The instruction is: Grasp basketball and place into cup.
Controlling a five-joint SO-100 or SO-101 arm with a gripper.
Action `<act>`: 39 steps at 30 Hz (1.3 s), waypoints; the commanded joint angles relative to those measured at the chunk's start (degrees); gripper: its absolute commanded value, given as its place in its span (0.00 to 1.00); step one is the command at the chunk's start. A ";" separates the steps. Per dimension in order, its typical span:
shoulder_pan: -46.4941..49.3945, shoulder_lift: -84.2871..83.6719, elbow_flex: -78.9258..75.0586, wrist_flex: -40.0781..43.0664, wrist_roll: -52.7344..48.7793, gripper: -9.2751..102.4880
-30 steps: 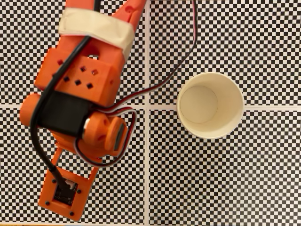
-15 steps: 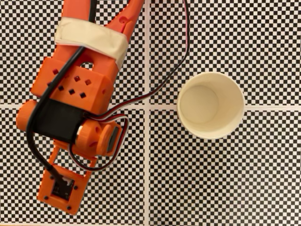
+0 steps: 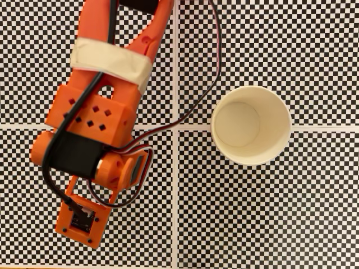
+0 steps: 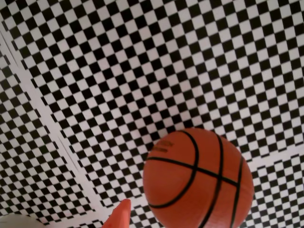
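The basketball (image 4: 197, 178), orange-red with thin black seams, fills the lower right of the wrist view, on or just over the checkered surface. One orange fingertip (image 4: 119, 214) pokes up from the bottom edge just left of the ball, with checkered mat showing in the gap between them. No second finger stands beside that tip, so the jaws are apart and hold nothing. In the fixed view my orange arm (image 3: 95, 117) lies along the left side and hides the ball and the fingers beneath it. The cream-white cup (image 3: 251, 125) stands upright and empty, right of the arm.
A black-and-white checkered mat (image 3: 269, 213) with white dividing lines covers the table. Red and black cables (image 3: 210, 73) loop from the arm toward the cup's left side. A pale blurred shape (image 4: 14, 222) shows at the wrist view's bottom left corner.
In the fixed view the arm's lower end swung left and slightly up, then came back right and further up. The cup has stayed where it was.
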 commanded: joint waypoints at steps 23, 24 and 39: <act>-0.62 -2.20 -6.06 3.25 -0.26 0.62; -0.53 -2.20 -6.06 3.34 -0.53 0.62; 0.26 -3.34 -5.10 3.34 -1.32 0.58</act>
